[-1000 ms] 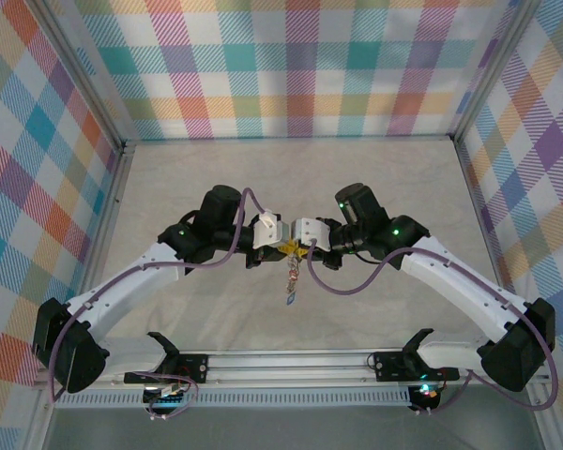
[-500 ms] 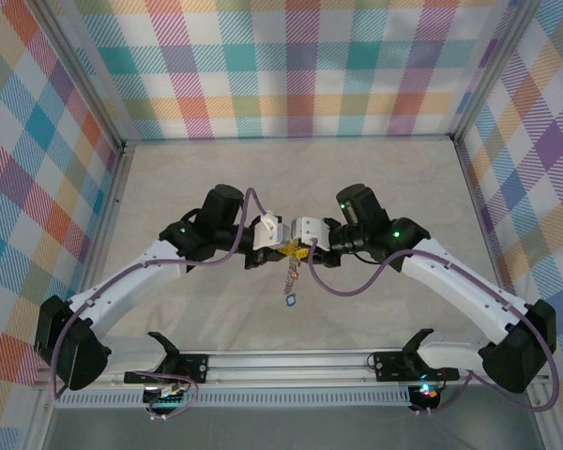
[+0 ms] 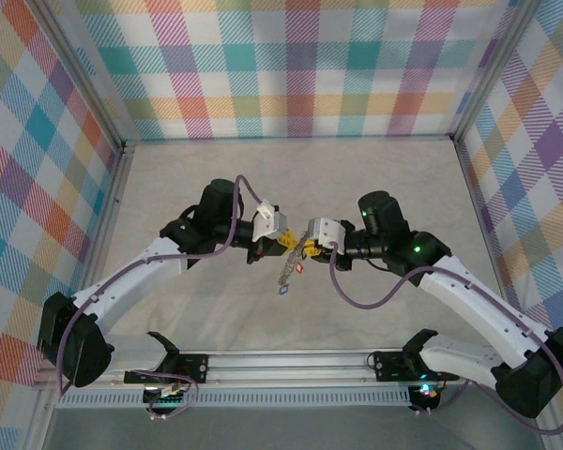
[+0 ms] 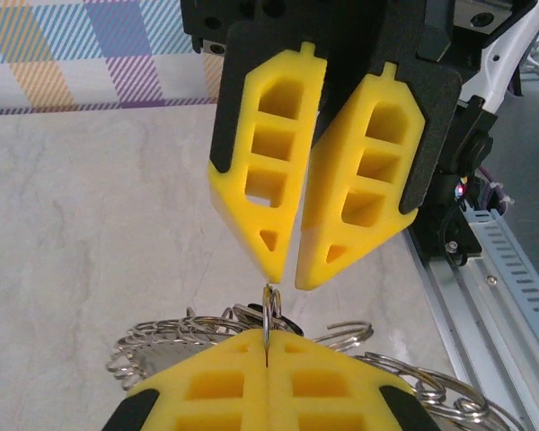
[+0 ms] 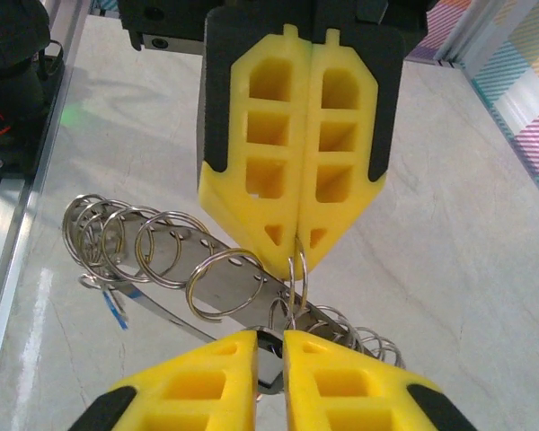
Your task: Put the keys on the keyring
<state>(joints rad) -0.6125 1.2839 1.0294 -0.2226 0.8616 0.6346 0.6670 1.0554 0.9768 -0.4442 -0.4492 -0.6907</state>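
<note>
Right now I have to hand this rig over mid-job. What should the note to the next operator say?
Left gripper: shut on a small split ring.
Right gripper: tip to tip with the left, fingers a slit apart. A dark piece sits at the gap, and I cannot tell whether it is gripped.
Things: a metal strip strung with split rings hangs below the fingertips. A blue-tagged key and a red-tagged key dangle under the grippers.
Done: those two keys hang with the bunch, but how they are attached is too small to tell.
Left: confirm each key is threaded and add any that are loose.
</note>
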